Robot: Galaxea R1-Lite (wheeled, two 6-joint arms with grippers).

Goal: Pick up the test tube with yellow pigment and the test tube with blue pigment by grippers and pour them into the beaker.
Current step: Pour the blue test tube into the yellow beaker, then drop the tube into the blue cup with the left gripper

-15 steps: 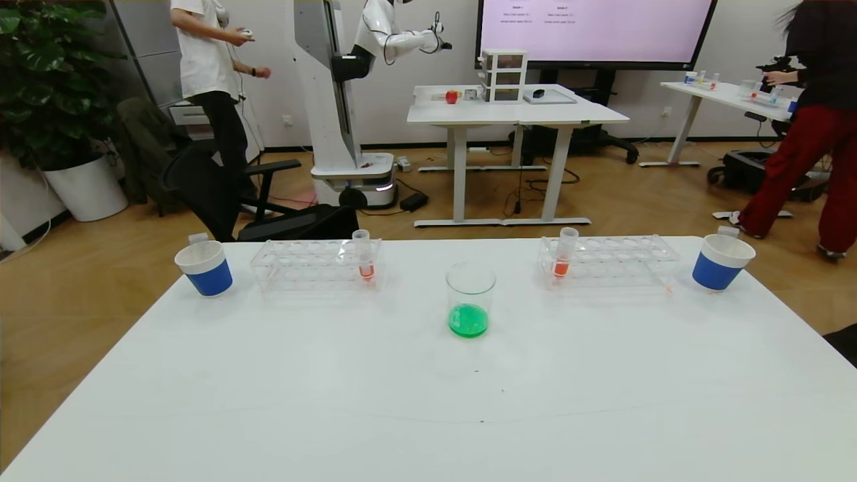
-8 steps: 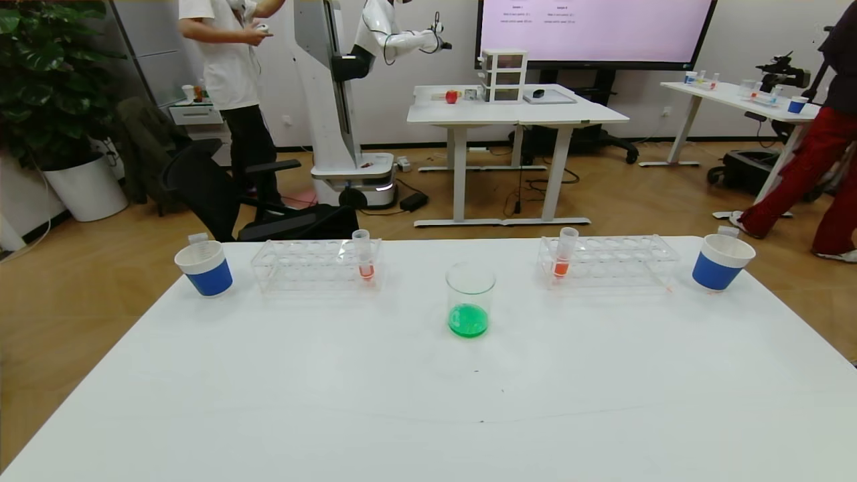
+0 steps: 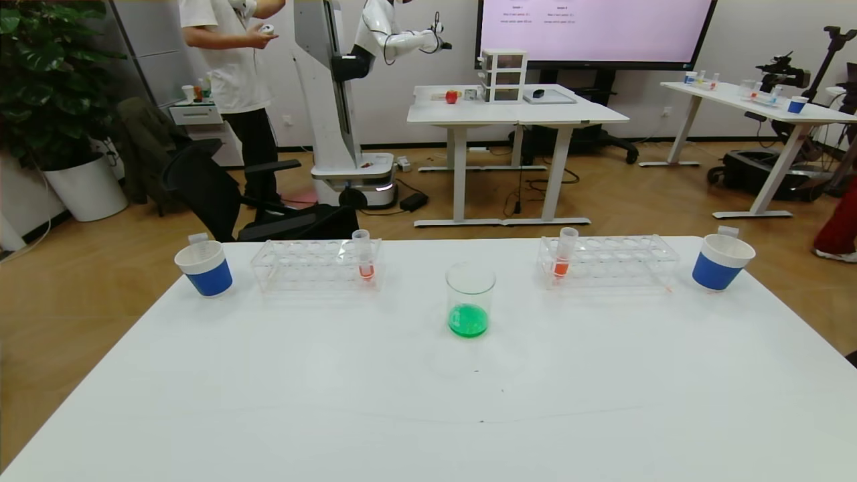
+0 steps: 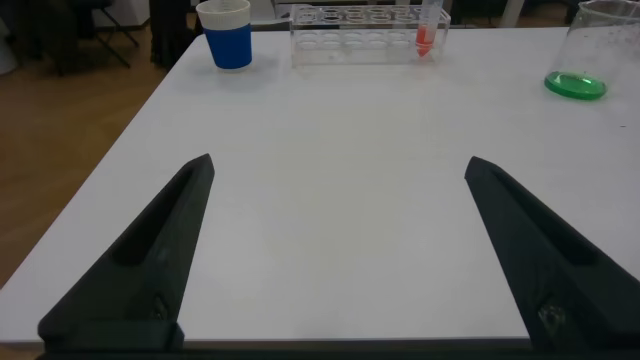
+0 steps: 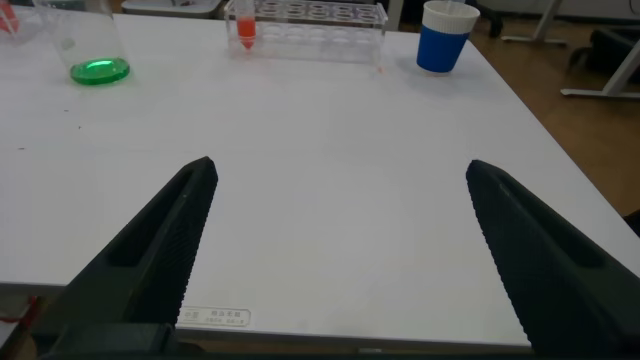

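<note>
The beaker is standing mid-desk with green liquid pooled in its bottom, so the yellow and blue pours are looking done. No yellow or blue tube is showing; only orange-red tubes are sitting in the two racks. The left tool and the right tool are both hanging low over the near desk, fingers spread wide and gripping nothing. On the desk nothing is changing from a second ago; only the people in the background are moving.

Bright, even indoor light; soft shadows, sharp focus.
</note>
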